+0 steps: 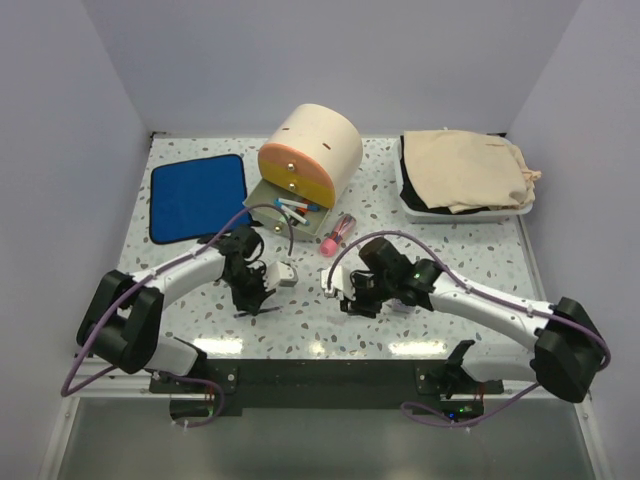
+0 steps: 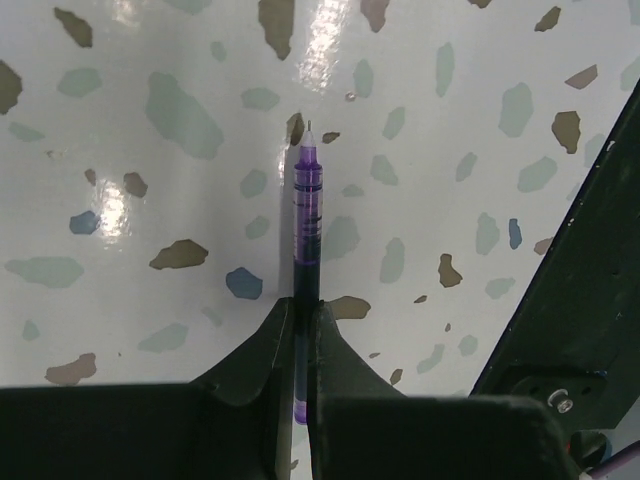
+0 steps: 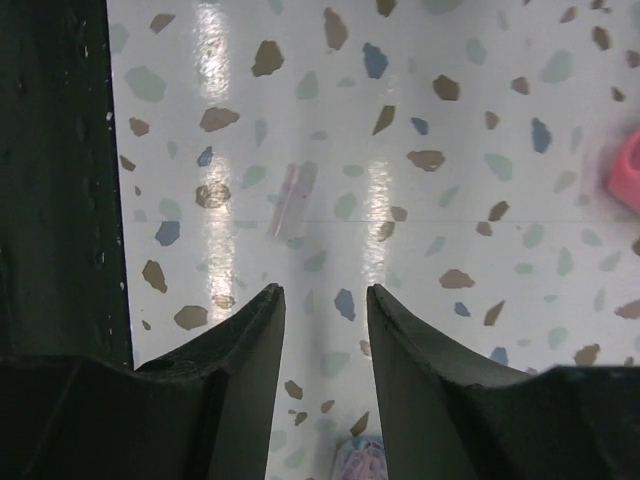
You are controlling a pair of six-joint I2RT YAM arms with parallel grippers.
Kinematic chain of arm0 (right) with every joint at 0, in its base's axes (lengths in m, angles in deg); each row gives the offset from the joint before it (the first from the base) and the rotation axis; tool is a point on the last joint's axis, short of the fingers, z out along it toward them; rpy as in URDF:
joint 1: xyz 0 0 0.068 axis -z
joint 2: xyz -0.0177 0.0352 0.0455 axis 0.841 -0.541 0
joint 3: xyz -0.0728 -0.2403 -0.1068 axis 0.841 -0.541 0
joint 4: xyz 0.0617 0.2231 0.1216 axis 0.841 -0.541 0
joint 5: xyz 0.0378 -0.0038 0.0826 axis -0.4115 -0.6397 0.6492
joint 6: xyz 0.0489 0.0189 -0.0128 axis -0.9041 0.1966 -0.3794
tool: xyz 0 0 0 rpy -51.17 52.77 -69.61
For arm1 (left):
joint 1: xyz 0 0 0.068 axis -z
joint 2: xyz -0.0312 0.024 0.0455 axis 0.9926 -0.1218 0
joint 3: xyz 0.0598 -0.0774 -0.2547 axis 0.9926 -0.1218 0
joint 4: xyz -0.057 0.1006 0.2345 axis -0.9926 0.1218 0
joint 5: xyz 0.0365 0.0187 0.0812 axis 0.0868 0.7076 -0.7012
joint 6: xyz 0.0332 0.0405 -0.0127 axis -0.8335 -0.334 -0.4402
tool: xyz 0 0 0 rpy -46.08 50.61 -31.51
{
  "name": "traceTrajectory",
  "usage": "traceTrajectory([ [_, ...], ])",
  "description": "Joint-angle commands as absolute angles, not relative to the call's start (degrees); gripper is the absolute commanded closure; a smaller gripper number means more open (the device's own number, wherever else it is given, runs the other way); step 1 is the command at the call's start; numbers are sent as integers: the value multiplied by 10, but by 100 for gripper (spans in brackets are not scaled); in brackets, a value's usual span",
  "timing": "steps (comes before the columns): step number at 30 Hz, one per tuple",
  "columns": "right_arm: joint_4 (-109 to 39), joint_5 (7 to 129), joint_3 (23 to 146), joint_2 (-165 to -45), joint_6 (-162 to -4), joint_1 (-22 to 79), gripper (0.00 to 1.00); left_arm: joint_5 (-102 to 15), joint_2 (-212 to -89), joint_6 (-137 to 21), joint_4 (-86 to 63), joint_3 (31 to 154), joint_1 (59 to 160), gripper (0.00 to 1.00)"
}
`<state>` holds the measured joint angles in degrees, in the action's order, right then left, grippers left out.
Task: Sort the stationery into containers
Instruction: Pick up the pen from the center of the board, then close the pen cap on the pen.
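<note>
Pinching a thin pen (image 2: 306, 215), the left tool (image 2: 302, 312) has its two matte black fingers clamped on the lower barrel. The pen is slim and round, with a see-through purple body, a darker stretch of ink and a fine metal needle tip pointing away from the wrist. No writing can be read on it. It lies low over the glossy, speckled desk (image 2: 150, 100), near the front edge; I cannot tell whether the tip touches.

A tiny pale box (image 1: 287, 274) is part of that tool. The right tool (image 3: 322, 295) hovers with its fingers apart, nothing between them.

A pink see-through tube (image 1: 336, 235) lies before the round beige wooden cabinet (image 1: 312, 140), whose orange drawer (image 1: 290, 163) and yellow drawer (image 1: 300, 185) are shut. The grey drawer (image 1: 268, 205) stands open with blue-tipped pens (image 1: 292, 208) inside. A blue cloth (image 1: 198, 195) lies left; a white tray (image 1: 412, 208) with a beige bag (image 1: 465, 165) lies right.
</note>
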<state>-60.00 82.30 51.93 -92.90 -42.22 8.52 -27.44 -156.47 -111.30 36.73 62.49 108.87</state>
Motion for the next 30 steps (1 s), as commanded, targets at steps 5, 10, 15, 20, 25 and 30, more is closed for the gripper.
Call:
traceTrajectory([
  [5,-529,819,521,-965,-392,38,58,-247,-1552,-1125,362,618,1006,100],
  [10,-528,809,540,-1023,-398,28,59,-222,-1558,-1131,368,627,974,100],
  [15,-539,797,555,-1064,-410,9,61,-210,-1562,-1135,363,630,967,100],
  [20,-527,782,564,-1096,-428,2,61,-206,-1574,-1143,367,636,958,100],
  [25,-520,764,573,-1121,-449,-12,61,-203,-1576,-1147,370,644,953,100],
  [30,-529,741,590,-1147,-464,-25,62,-203,-1576,-1157,374,649,944,100],
])
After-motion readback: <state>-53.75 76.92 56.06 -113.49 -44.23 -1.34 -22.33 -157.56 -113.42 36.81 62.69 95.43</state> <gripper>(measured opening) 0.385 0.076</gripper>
